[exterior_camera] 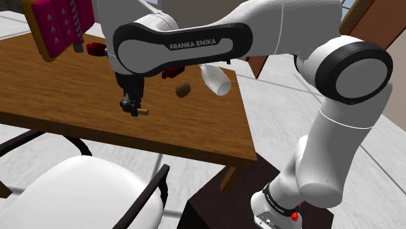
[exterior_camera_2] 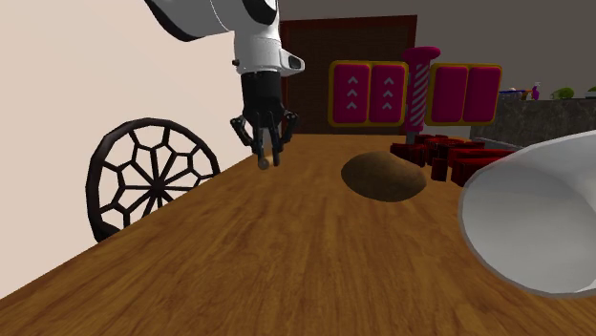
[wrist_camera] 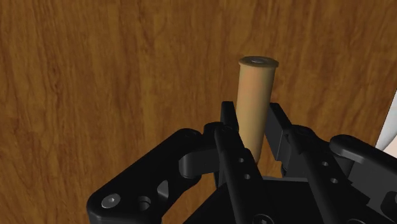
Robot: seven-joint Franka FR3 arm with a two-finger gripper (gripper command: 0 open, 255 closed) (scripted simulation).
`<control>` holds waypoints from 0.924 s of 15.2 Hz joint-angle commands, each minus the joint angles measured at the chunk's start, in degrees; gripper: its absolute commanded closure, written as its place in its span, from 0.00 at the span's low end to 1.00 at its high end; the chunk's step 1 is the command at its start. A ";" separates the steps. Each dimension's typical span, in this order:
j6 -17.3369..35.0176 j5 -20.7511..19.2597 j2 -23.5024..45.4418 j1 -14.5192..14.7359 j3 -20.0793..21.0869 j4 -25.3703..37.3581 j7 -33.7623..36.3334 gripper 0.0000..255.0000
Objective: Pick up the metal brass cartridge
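Shoulder view: the white arm reaches over the brown wooden table (exterior_camera: 58,91), and the black two-finger gripper (exterior_camera: 132,106) hangs low above its middle. The tan, brass-coloured cylindrical cartridge (exterior_camera: 142,112) sticks out sideways from the fingertips towards the shoulder view's right. Beyond it lie a brown oval lump (exterior_camera: 183,89) and a tipped white cup (exterior_camera: 215,79). A pink-and-yellow panelled toy (exterior_camera: 55,23) and small red blocks (exterior_camera: 96,48) sit at the far edge. A white chair with black armrests (exterior_camera: 84,192) stands at the near side.

Second exterior view: looking low along the table (exterior_camera_2: 239,267), the gripper (exterior_camera_2: 268,151) points down close to the wood, with the cartridge (exterior_camera_2: 264,163) a small piece at its tips; whether it touches the surface I cannot tell. The lump (exterior_camera_2: 384,177) lies to the view's right of it, the cup (exterior_camera_2: 535,220) nearer still, and the blocks (exterior_camera_2: 458,157) and toy (exterior_camera_2: 411,93) behind. A black spoked wheel-shaped frame (exterior_camera_2: 153,181) stands beside the table.

Wrist view: the fingers (wrist_camera: 227,130) are clamped on the cartridge (wrist_camera: 256,92), gripping its near end, while its flanged end projects past them over the wood grain (wrist_camera: 95,83).
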 commanded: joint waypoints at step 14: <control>-9.72 0.49 -0.71 0.25 0.20 9.09 -1.14 1.00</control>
